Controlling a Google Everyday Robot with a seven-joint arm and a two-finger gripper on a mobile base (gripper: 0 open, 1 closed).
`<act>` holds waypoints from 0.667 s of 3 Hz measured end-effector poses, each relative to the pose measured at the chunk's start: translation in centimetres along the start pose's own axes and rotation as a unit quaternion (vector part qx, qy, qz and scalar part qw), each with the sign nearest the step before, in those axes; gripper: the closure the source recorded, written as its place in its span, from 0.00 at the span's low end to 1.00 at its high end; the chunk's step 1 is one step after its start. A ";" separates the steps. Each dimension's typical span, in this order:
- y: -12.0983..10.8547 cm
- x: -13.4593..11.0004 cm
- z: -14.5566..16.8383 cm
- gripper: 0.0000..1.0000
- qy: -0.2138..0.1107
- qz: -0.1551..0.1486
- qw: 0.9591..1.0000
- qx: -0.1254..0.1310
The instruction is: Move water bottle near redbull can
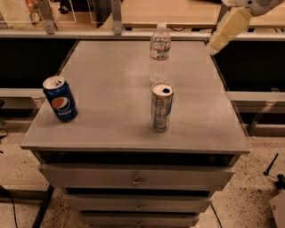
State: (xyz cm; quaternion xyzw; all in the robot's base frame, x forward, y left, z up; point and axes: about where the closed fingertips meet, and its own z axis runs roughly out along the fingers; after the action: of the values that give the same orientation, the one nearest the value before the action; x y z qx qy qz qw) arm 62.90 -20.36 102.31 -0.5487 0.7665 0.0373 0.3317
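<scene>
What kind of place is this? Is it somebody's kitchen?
Probably a robot lab or workshop, not a kitchen. There is a grey metal drawer cabinet, a speckled hard floor, a long wooden bench behind, and the robot's tool hanging above the cabinet's far right corner.

Pincer [228, 27] top right: cream, tapered, blocky; white arm link [257, 4] above

You have a blue Pepsi can [60, 99] standing upright near the left edge of the grey bench [107, 67]. Below the top, stacked drawers [89, 176] with small round knobs [135, 181] face you, over a speckled floor [249, 196]. The end effector [226, 30] hangs above the bench's far right corner.
</scene>
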 end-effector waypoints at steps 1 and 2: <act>-1.0 -2.8 3.4 0.00 -0.077 0.012 0.997 -0.011; -0.8 -4.7 6.3 0.00 -0.118 0.010 0.993 -0.015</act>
State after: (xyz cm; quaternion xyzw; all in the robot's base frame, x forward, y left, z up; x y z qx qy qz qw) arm 67.35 -14.15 100.27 -0.5378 0.7267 0.1169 0.4111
